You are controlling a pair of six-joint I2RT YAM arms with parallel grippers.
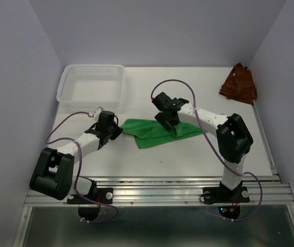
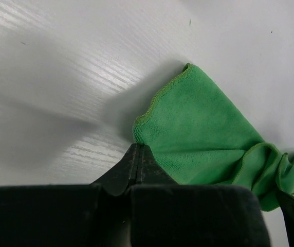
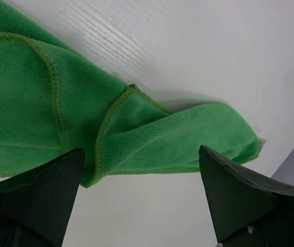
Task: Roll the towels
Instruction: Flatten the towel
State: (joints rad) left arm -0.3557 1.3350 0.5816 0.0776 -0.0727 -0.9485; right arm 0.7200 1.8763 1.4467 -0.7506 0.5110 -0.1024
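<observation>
Bright green soft cloth towel (image 1: 157,133) mid-table, folded over at 3 o'clock. My left gripper (image 2: 138,149) is pinched shut at its 9 o'clock corner; right gripper (image 3: 140,150) hovers, spread wide. Risk: the thin corner slips free and the roll skews.

The left hand (image 2: 138,150), jaws pressed together, pinches a corner of the green towel (image 2: 198,128) on the white table (image 2: 59,72).

Green towel (image 1: 160,131) lies partly folded at centre; rust towel (image 1: 238,84) crumpled far right
</observation>
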